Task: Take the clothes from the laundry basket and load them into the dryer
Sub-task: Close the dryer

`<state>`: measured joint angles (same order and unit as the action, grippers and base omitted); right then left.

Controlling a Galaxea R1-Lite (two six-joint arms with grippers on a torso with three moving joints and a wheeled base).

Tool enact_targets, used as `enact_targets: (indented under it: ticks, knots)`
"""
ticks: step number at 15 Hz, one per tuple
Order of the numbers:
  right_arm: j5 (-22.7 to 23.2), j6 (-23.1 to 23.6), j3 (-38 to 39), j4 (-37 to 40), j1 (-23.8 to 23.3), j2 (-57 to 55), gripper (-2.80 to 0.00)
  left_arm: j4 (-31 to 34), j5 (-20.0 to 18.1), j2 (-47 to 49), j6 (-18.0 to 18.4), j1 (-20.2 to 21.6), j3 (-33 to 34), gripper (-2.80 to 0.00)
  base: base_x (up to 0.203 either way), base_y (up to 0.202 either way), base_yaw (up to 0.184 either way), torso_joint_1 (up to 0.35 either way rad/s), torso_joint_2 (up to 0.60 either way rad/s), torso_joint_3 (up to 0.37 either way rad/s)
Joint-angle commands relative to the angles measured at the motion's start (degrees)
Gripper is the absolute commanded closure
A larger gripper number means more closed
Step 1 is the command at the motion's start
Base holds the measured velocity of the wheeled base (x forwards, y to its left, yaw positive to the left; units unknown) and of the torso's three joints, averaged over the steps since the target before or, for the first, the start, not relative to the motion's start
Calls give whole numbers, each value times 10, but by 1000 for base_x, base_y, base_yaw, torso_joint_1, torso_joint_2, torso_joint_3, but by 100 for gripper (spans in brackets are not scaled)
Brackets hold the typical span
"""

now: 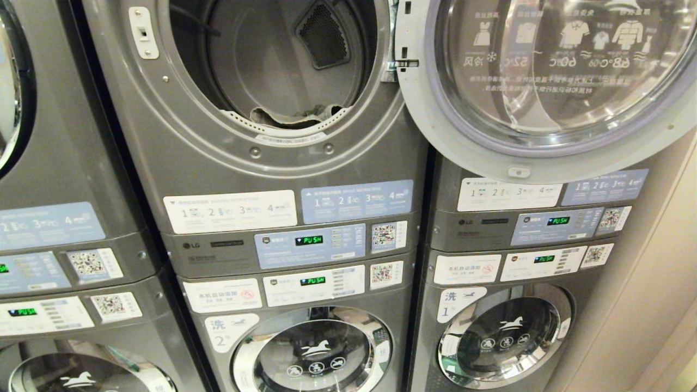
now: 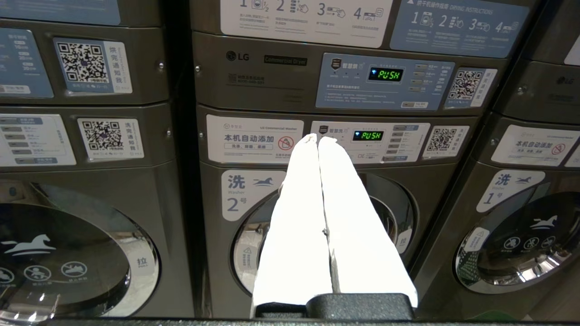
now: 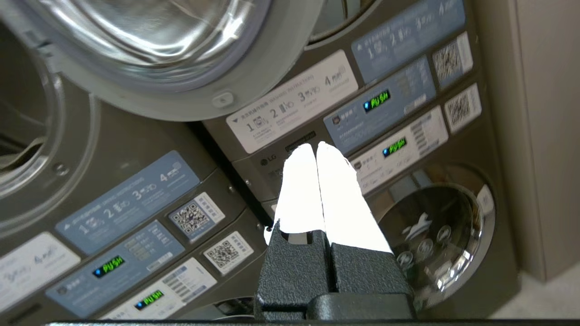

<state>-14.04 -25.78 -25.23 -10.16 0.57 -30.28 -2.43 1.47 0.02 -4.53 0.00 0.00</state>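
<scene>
Our dryer door (image 1: 550, 81) hangs open so the drum (image 1: 272, 60), holding some cloth (image 1: 288, 116), can take clothes. Our left gripper (image 2: 318, 138) and right gripper (image 3: 316, 146) are both pressed together, empty; no basket shows.

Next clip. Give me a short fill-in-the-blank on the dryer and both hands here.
1. The dryer door stands ____.
2. Some fabric lies at the ____ of the dryer drum.
3. The right hand is ____, holding nothing.
4. The left hand points at washer number ____.

Missing words: open; bottom; shut; 2
</scene>
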Motion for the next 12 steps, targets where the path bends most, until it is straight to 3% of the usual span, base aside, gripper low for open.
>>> enact_targets:
  ticks: [1,5,8,12]
  knots:
    - [-6,-22,-16,-43,1,-168,0,0,0,0,0,0,8,0,0,0,0,0,0,0]
    - [55,-43,59,-220,-22,-310,0,0,0,0,0,0,8,0,0,0,0,0,0,0]
    - [81,-47,78,-304,-88,-436,0,0,0,0,0,0,8,0,0,0,0,0,0,0]
    - [157,-43,116,-549,-190,-621,0,0,0,0,0,0,8,0,0,0,0,0,0,0]
